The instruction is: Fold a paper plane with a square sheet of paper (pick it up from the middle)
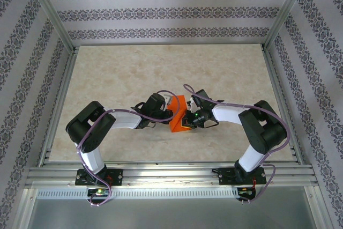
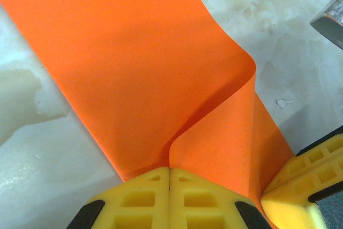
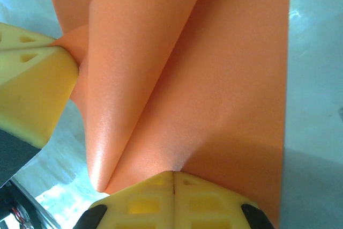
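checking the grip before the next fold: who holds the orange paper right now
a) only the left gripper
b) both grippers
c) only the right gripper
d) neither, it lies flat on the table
b: the left gripper is shut on the square sheet of paper and the right gripper pinches it too, with the sheet curling up between them.
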Robot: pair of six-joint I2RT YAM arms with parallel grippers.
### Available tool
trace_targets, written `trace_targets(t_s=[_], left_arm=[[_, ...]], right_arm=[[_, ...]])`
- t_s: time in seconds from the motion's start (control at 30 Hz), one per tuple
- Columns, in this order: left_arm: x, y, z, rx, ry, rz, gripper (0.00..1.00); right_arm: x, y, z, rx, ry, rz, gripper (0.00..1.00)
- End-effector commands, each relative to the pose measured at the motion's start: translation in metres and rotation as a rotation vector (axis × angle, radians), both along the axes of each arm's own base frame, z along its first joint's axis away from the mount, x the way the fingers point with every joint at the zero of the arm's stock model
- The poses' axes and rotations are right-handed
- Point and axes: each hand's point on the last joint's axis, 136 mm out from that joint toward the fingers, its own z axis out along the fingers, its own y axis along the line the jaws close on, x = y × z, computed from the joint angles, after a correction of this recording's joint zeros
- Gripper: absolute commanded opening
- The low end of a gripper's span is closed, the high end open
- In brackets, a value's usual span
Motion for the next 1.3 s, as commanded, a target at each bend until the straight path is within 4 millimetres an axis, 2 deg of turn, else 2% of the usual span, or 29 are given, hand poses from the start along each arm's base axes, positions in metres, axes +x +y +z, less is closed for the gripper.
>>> trace_targets(t_s=[0.0, 0.47, 1.07, 1.27], left_arm=[[0.011, -0.001, 0.008, -0.021, -0.038, 0.001, 0.0], [0.012, -0.005, 0.0, -0.023, -0.01, -0.004, 0.0], [0.012, 0.001, -0.006, 0.003, -0.015, 0.009, 0.0], [0.006, 0.005, -0.017, 0.019, 0.015, 0.01, 0.0]], right_arm=[[-0.014, -0.019, -0.022, -0.084, 0.061, -0.008, 0.0], [-0.014, -0.02, -0.023, -0.087, 0.066, -0.012, 0.0], [-0.015, -0.021, -0.022, -0.086, 0.07, -0.012, 0.0], [-0.014, -0.02, -0.02, -0.082, 0.063, -0.012, 0.0]])
